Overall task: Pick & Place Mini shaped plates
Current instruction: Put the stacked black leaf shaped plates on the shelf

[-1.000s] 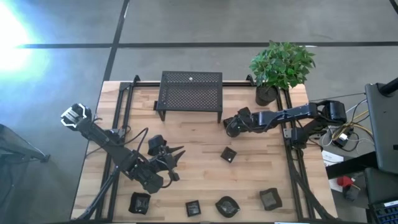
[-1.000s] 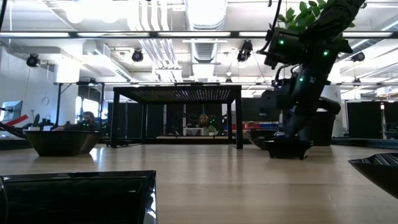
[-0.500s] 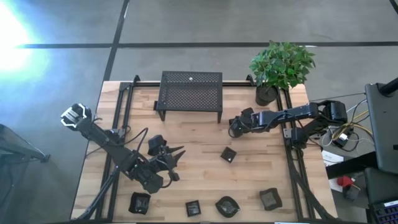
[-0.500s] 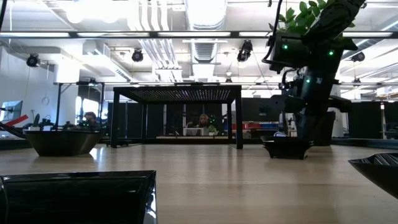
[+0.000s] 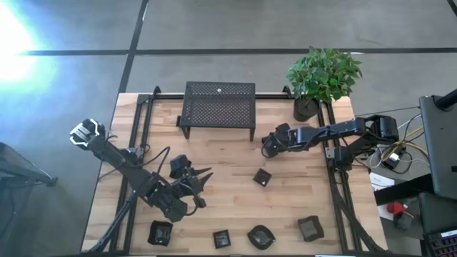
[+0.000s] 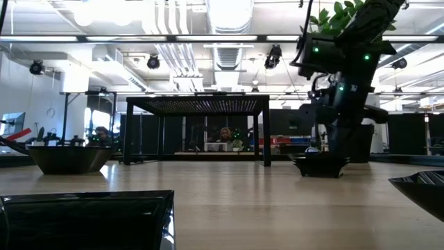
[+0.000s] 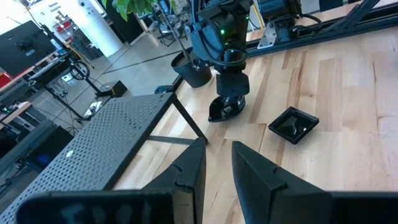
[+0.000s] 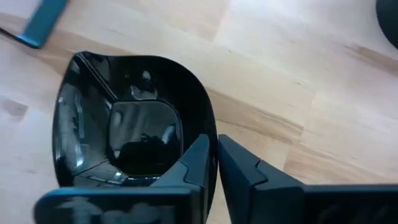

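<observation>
Several mini shaped plates, small glossy black dishes, lie on the wooden table: one at mid-table (image 5: 262, 178) and a row along the near edge (image 5: 221, 239). Another plate (image 8: 134, 130), a rounded square, rests flat by its base right of the black mesh stand (image 5: 219, 107). My right gripper (image 8: 213, 144) stands over it, pointing steeply down, shut on its rim. My left gripper (image 7: 217, 168) hovers open at the near left (image 5: 202, 176), holding nothing. My right gripper has the plate's rim (image 8: 210, 127) between its two fingers, one finger inside the dish and one outside it. The fingers come from above, slanting down. The plate sits level with its base on the table (image 6: 320, 165).
A potted plant (image 5: 321, 75) stands at the far right corner, close behind my right arm. The mesh stand fills the far middle. Plates near the front edge (image 6: 87, 219) (image 6: 420, 187) loom large in the low view. Bare wood lies between the stand and the mid-table plate.
My right gripper has tipped a little more upright above the plate and edged toward the table's right edge. The plate has shifted a little the same way on the table.
</observation>
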Motion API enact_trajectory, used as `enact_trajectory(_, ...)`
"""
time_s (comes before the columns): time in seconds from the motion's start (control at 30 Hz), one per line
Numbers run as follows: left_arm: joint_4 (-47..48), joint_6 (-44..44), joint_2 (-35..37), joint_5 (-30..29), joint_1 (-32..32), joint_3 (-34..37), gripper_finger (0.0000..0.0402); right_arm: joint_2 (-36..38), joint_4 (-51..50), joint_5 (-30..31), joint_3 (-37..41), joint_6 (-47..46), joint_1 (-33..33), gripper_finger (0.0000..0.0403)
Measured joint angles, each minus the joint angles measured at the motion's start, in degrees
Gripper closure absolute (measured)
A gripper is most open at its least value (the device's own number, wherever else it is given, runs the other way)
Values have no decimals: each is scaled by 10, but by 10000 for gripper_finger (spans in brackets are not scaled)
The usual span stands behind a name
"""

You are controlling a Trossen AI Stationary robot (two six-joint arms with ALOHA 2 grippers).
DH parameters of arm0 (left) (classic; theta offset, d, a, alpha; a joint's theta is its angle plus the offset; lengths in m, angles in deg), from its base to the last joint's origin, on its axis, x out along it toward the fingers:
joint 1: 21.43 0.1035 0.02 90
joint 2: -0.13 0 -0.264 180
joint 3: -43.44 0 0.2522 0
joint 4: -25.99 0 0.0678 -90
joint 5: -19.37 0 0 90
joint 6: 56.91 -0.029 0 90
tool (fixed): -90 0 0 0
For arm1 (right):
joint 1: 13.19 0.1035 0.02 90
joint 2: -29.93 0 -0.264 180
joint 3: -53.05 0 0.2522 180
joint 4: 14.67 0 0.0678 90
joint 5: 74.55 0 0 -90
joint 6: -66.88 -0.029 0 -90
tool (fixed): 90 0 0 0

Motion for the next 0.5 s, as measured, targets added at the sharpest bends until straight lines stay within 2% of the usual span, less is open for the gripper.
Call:
enact_trajectory(0.27,0,0,0,0,0,0,323,0,1,1,-16,32,-3,312)
enact_trajectory(0.4,0,0,0,0,0,0,323,-1,0,-1,-3,9,-15,293)
enact_trajectory(0.5,0,0,0,0,0,0,323,-2,1,-25,3,-1,-23,285)
